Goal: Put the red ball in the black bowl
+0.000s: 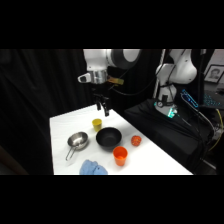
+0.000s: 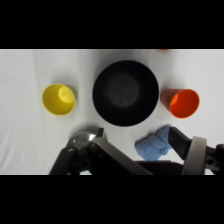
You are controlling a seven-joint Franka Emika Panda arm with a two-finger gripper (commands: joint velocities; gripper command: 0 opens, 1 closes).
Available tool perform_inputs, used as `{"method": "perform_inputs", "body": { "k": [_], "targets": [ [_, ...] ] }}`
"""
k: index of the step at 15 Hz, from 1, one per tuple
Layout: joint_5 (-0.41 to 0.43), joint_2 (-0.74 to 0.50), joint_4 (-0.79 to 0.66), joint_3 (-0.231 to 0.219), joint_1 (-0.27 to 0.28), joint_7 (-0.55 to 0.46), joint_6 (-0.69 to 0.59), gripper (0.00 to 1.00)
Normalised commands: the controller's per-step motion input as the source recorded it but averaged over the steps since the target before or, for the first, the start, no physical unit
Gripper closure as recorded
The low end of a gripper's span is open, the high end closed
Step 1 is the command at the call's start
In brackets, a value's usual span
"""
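Red ball (image 1: 136, 140) on bench (image 1: 150, 160) near its right edge, just beside black bowl (image 1: 108, 137) at bench centre; claw (image 1: 103, 110) above far edge, empty, fingers spread wide

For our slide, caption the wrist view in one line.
Black bowl centred between yellow cup and orange cup on a white table.

From my wrist camera, the red ball (image 2: 163, 49) is showing only as a sliver at the top edge. The linkage is covering most of the steel pan (image 2: 86, 136) and part of the blue cloth (image 2: 152, 145). My fingers are wide open.
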Motion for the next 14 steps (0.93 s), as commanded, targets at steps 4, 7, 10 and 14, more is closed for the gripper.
{"method": "perform_inputs", "body": {
  "k": [4,7,10,14],
  "targets": [
    [-0.143,-0.21,-0.36,0.066,0.09,0.38,0.28,0.0],
    [-0.117,-0.24,-0.38,0.062,0.086,0.33,0.25,0.0],
    [-0.017,-0.21,-0.35,0.059,0.071,0.24,0.24,0.0],
    [0.046,-0.14,-0.31,0.054,0.062,0.15,0.28,0.0]
  ]
}}
